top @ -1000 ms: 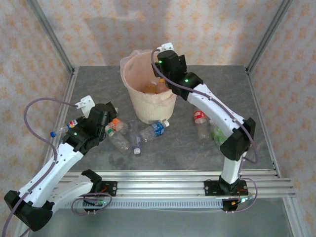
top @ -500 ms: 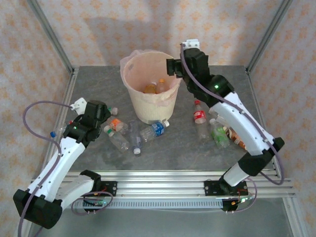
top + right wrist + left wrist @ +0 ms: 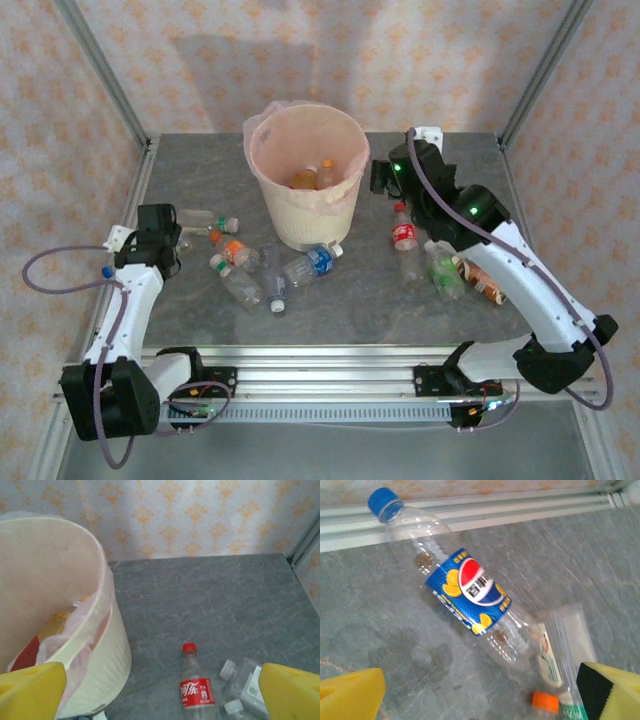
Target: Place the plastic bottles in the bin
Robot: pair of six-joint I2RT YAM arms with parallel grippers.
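The cream bin [image 3: 346,187] with its pinkish liner stands at the table's back middle, with orange bottles [image 3: 311,178] inside. My right gripper [image 3: 384,178] hovers open and empty just right of the bin [image 3: 75,645], above a red-label bottle [image 3: 196,692] lying flat. My left gripper [image 3: 162,222] is open near the left edge. Below it lies a clear bottle with a blue label [image 3: 468,591] and blue cap, untouched. More plastic bottles [image 3: 312,263] lie in front of the bin.
Clear bottles [image 3: 246,682] lie right of the red-label one. A green-label bottle [image 3: 443,272] and an orange one [image 3: 482,282] lie under the right arm. An orange-capped bottle [image 3: 544,701] and a clear one [image 3: 566,639] lie beside the blue-label bottle. A metal rail [image 3: 485,511] bounds the left edge.
My right gripper has drawn back from over the bin to its right side and opened fully. My left arm has swung left, away from the bottle cluster toward the table's left edge.
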